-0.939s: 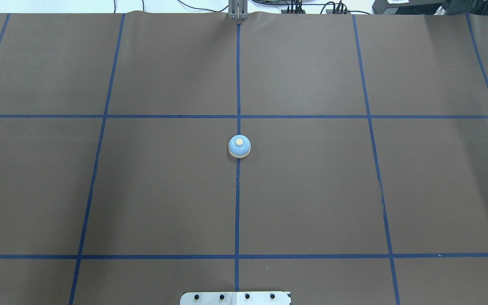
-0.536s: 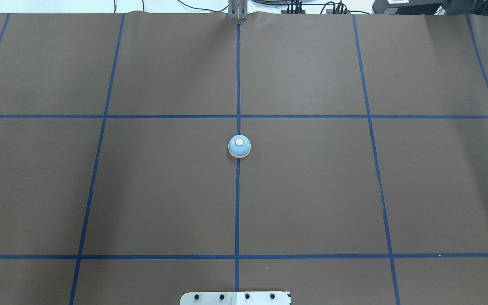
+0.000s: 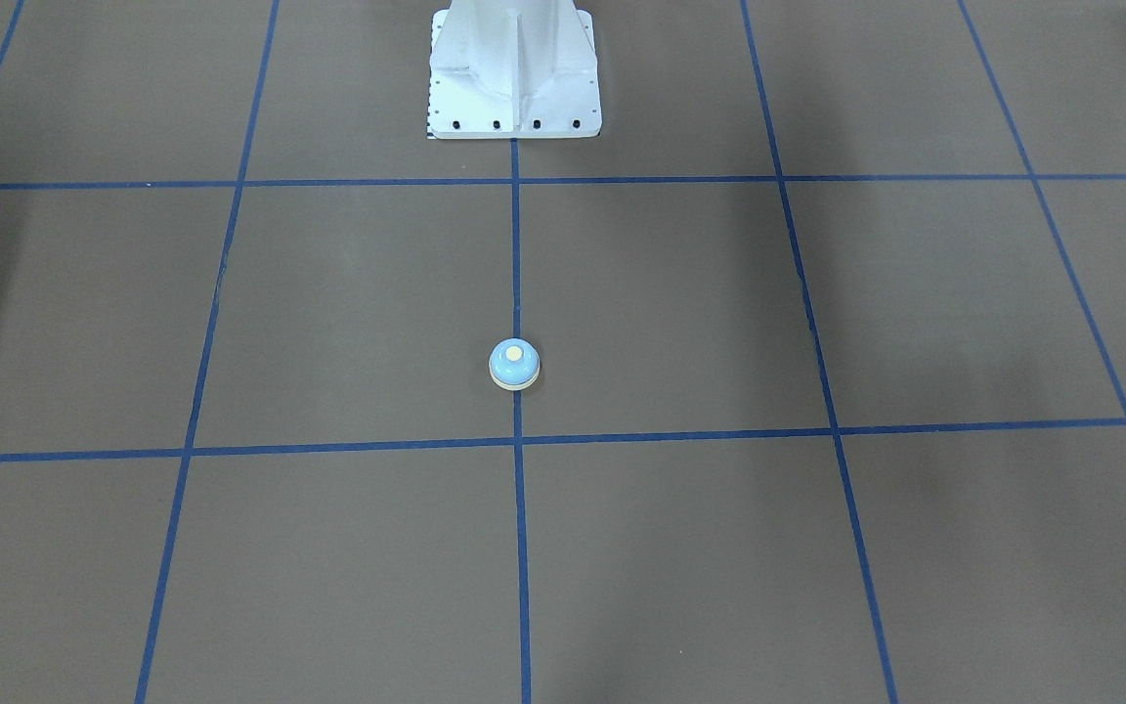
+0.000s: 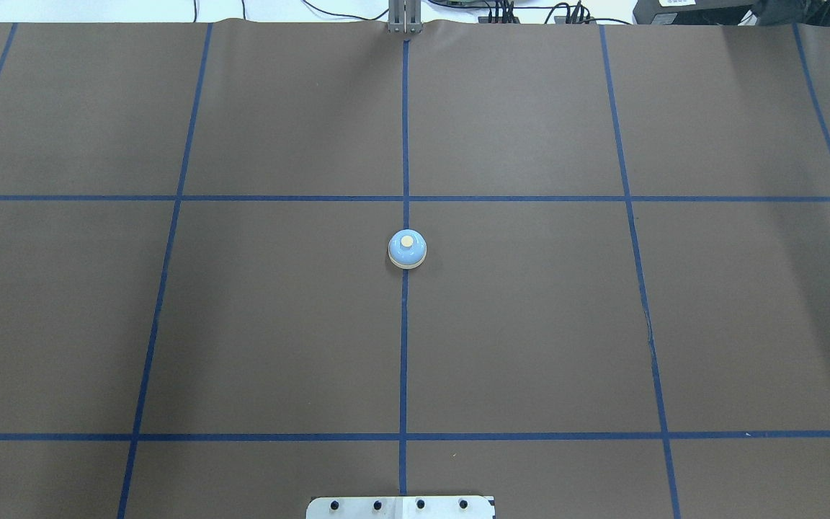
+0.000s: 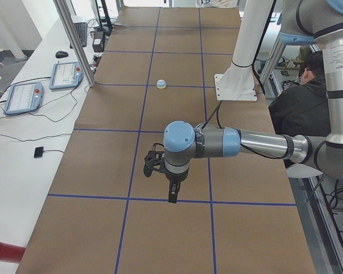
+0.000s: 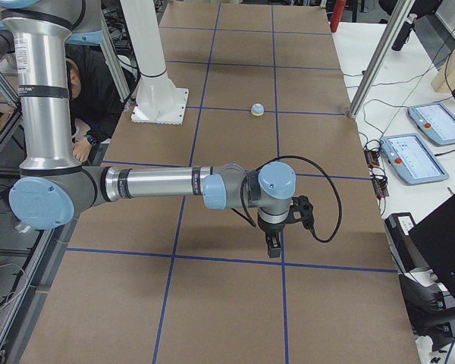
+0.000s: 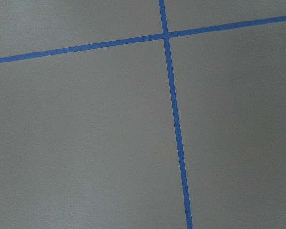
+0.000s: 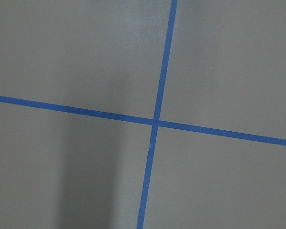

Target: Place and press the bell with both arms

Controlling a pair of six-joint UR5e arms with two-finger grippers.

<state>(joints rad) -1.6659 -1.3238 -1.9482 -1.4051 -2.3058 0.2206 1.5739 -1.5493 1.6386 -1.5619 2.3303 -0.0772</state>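
The light-blue bell [image 4: 407, 251] with its cream button stands upright on the blue centre line of the brown mat, also seen in the front view [image 3: 514, 365] and, small, in the side views [image 5: 161, 84] [image 6: 257, 110]. Nothing touches it. My left gripper [image 5: 171, 197] shows only in the exterior left view, pointing down over the table's left end, far from the bell. My right gripper [image 6: 274, 250] shows only in the exterior right view, over the right end. I cannot tell whether either is open or shut. The wrist views show only mat and tape lines.
The white pedestal base [image 3: 514, 68] is bolted at the table's robot side. A seated person [image 5: 297, 97] is behind it. Teach pendants [image 6: 417, 155] and cables lie on the white side table. A metal post [image 5: 74, 40] stands at the far edge.
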